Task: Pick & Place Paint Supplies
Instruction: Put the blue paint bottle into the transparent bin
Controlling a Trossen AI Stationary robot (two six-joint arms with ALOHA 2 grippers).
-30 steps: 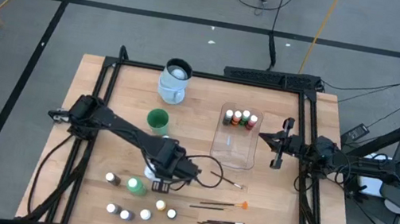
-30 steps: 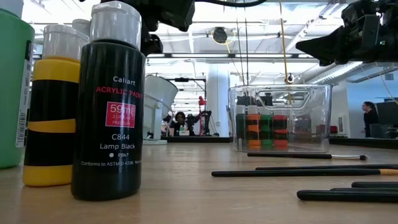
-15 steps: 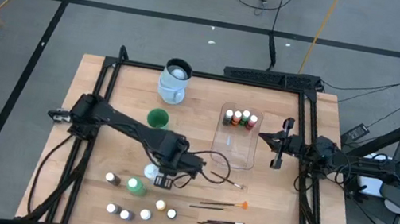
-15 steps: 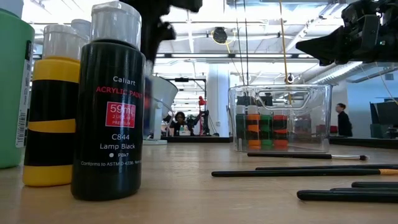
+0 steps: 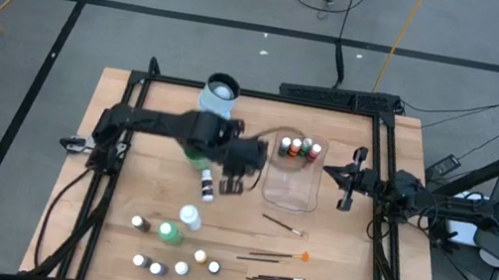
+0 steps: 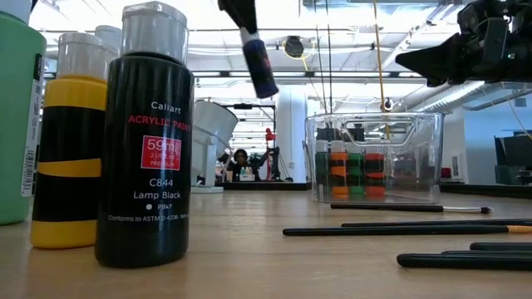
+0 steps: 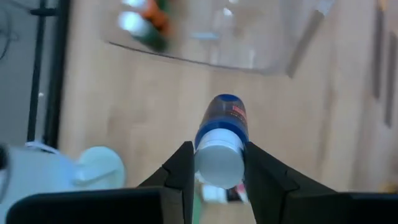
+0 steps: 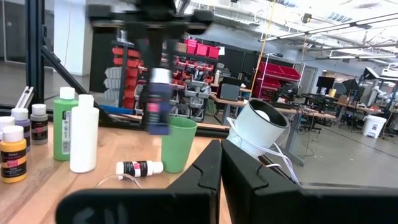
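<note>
My left gripper hangs above the table's middle, just left of the clear tub, shut on a small blue white-capped bottle. Several small bottles stand in the tub's far end. A white bottle, a green bottle and several tiny bottles stand near the front. One dark bottle lies on its side. Thin brushes lie flat at the front right. My right gripper waits shut at the table's right side. My left gripper pinches the bottle's white cap between its two fingers, coming from above and slanting down. The blue body hangs below the fingers, tilted, lifted clear of the table.
A white-and-pale-blue mug stands at the far edge, and a green cup sits under my left arm. Black rails frame the tabletop. Bare wood lies between the tub and the brushes.
My left gripper has risen from the front bottles and swung toward the far edge and the tub, tipping less steeply. The blue bottle has come up with it, lifted clear and now hanging tilted. The white bottle it hid stands uncovered.
</note>
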